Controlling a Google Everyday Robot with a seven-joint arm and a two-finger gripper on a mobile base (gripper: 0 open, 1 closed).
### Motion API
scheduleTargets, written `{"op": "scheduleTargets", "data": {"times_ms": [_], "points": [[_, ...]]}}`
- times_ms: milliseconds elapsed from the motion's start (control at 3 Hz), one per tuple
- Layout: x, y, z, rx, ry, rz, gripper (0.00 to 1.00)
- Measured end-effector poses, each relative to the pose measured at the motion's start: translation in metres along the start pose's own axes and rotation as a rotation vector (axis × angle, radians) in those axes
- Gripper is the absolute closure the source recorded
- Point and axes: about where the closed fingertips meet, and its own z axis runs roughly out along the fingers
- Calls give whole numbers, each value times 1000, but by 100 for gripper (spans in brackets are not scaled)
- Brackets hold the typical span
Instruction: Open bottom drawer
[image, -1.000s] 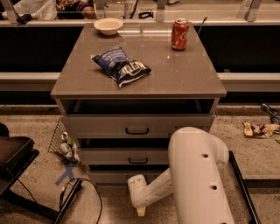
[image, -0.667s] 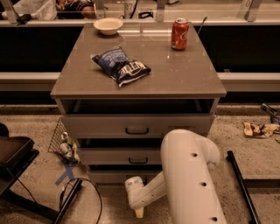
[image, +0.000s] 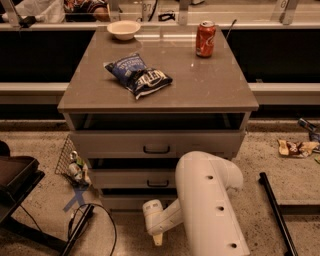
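So the gripper (image: 157, 239) was way down near the floor, hanging off the end of the white arm (image: 210, 205) just in front of the cabinet's lowest front. It wasn't clamped on anything, but I honestly couldn't tell how far open it was, since the wrist blocked the view, and I couldn't tell if it touched the front either. The bottom drawer (image: 122, 202) sat right behind it, lowest of the three, with only the left part of its front showing and the rest behind the arm. Above that was the middle drawer (image: 120, 178) with its little black handle, then the top drawer (image: 110, 144) with a dark gap over it. Up on the cabinet top (image: 210, 85) there was a blue chip bag (image: 138, 75) near the middle, a red can (image: 205, 38) toward the back right and a bowl (image: 124, 29) at the back left. A black pole (image: 277, 210) lay on the floor to the right, with a wrapper (image: 297, 148) further back.
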Motion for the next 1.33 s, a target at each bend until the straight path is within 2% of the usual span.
{"op": "scheduleTargets", "data": {"times_ms": [667,1000,1333], "points": [[-5,-9,35,-43,7,-22,0],[-4,-8,49,-66,24,-27,15],[-3,-6,50,-70,26,-26,46]]}}
